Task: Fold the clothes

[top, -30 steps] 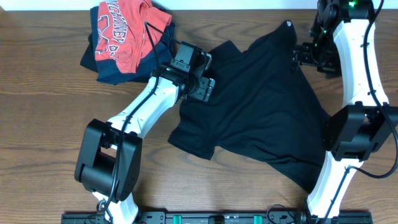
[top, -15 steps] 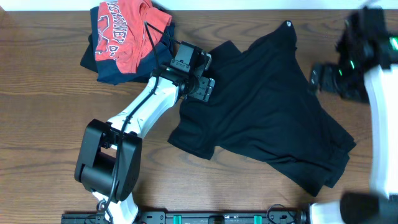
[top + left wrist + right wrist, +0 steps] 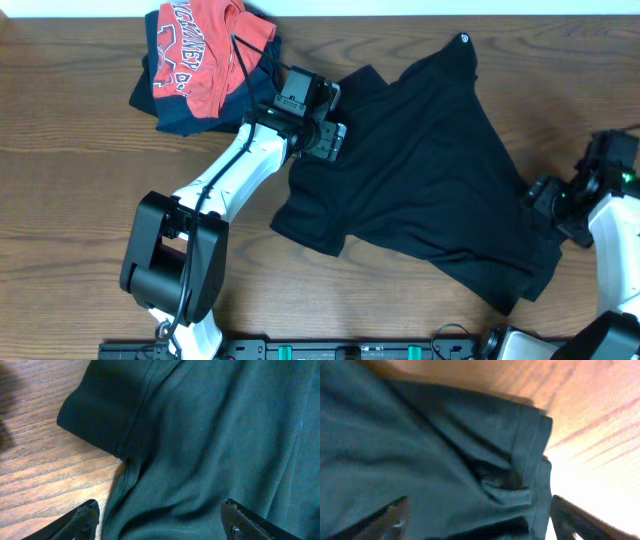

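Lying heaped at the worktop's (image 3: 70, 200) far left, the red shirt (image 3: 195, 50) sat on the navy garment (image 3: 165, 110), seemingly set aside; no basket showed. The left gripper (image 3: 160, 522) hung wide open and empty over the black T-shirt (image 3: 420, 170) by its sleeve. The shirt sprawled unfolded mid-worktop, while the right gripper (image 3: 482, 520), likewise spread and empty, was poised above its bunched right corner, likely to straighten it.

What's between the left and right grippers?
Just the black T-shirt, its fabric running from the left gripper to the right gripper; the overhead view shows it.
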Controlling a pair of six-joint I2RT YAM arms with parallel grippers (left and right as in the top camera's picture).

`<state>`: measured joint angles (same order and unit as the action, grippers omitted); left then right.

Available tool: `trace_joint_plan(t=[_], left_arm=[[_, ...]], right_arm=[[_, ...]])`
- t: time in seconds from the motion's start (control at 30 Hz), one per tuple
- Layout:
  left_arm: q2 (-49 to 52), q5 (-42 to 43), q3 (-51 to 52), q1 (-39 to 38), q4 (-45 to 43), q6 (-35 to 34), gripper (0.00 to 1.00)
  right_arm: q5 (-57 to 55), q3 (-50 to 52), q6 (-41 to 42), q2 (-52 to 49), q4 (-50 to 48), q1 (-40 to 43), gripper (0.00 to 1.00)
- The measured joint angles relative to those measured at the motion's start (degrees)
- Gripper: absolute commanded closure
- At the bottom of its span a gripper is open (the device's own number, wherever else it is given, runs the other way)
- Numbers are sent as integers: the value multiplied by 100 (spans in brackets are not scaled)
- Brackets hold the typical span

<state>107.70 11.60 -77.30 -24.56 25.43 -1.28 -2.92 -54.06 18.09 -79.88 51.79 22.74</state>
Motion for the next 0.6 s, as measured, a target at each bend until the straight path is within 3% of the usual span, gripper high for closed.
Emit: trace_joint_plan(t=[0.03,0.1,0.17,0.6], left_arm=[[0,0,0,0,4,0,21],[0,0,0,0,0,0,21],[0,0,0,0,0,0,21],[0,0,0,0,4,0,21]], right_arm=[[22,87,22,0,-76,39,31],[70,258,13,0,-216,83,48],[103,398,-15,0,-275,87,57],[120,1314,-79,0,-706,87,51]])
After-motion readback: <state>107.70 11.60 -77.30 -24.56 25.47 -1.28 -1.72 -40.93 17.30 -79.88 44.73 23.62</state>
